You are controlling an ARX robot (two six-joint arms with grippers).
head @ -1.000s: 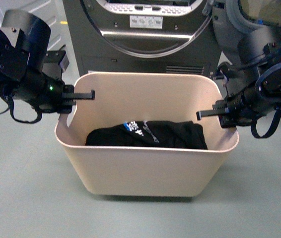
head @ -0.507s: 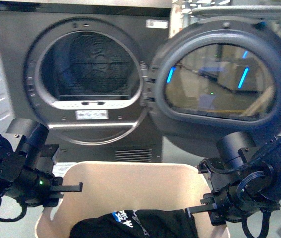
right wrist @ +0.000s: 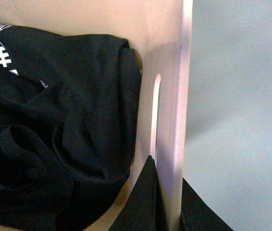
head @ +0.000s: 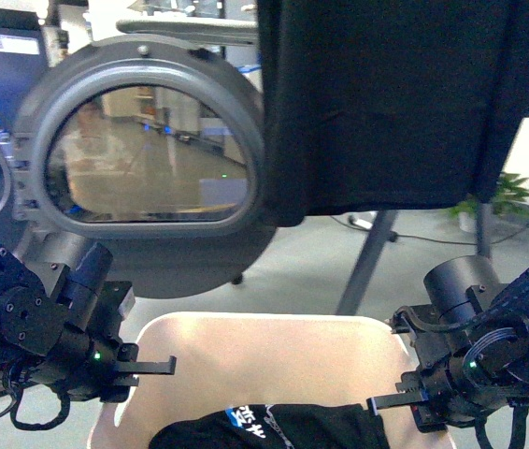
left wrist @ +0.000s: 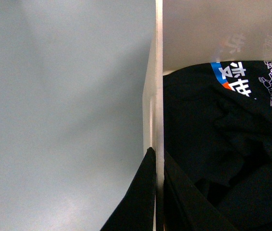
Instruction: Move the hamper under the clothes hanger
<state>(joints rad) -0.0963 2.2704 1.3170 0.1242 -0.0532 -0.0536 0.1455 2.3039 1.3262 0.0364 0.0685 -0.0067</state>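
The left gripper (head: 143, 368) and right gripper (head: 403, 400) each clamp a short wall of the hamper (head: 274, 355) — black clothes (head: 283, 427) inside — clothes hanger (head: 367, 258) standing far right.

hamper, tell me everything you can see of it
The hamper is a beige, smooth plastic-looking tub with rounded corners, upright and open-topped, low between the arms. A slot handle is cut in its short side. A black printed garment lies crumpled inside. The left gripper and right gripper each clamp a side wall, one finger inside, one outside. Its base is out of view.
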